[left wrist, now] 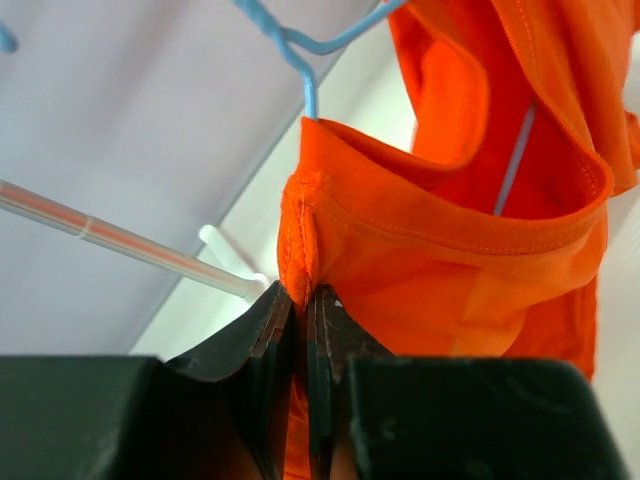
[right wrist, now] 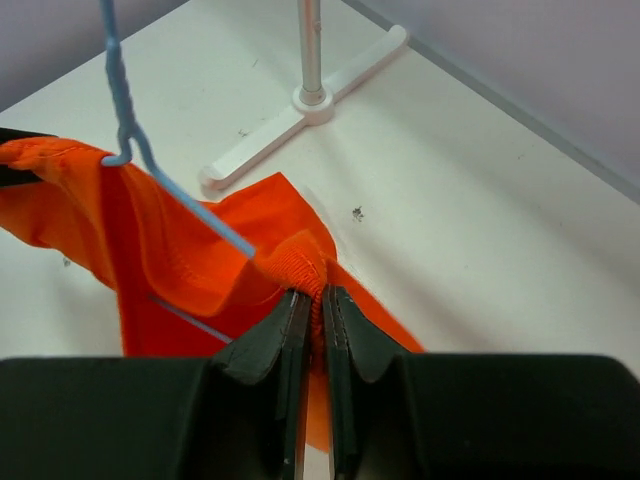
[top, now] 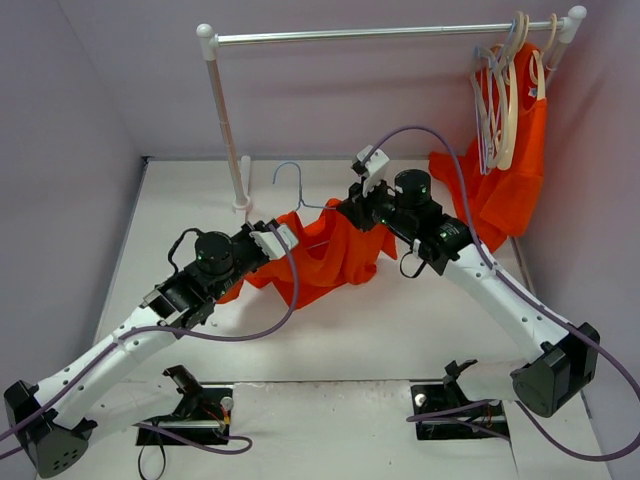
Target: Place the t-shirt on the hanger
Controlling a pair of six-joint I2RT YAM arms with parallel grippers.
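An orange t-shirt [top: 330,255] hangs stretched between my two grippers above the table. My left gripper [top: 283,232] is shut on the shirt's collar edge [left wrist: 300,250]. My right gripper [top: 350,210] is shut on the ribbed collar [right wrist: 305,268] at the other side. The pale blue wire hanger [top: 292,183] sticks up behind the shirt, its hook above the neck opening. In the left wrist view the hanger's twisted neck [left wrist: 300,65] enters the collar and a wire arm [left wrist: 515,160] shows inside the shirt. In the right wrist view the hanger's wire [right wrist: 190,205] runs down into the neck opening.
A white clothes rail [top: 380,34] spans the back, its left post [top: 225,120] and foot [right wrist: 300,110] near the hanger. At the rail's right end hang several cream hangers [top: 505,90] and another orange garment [top: 510,170]. Walls close in on both sides.
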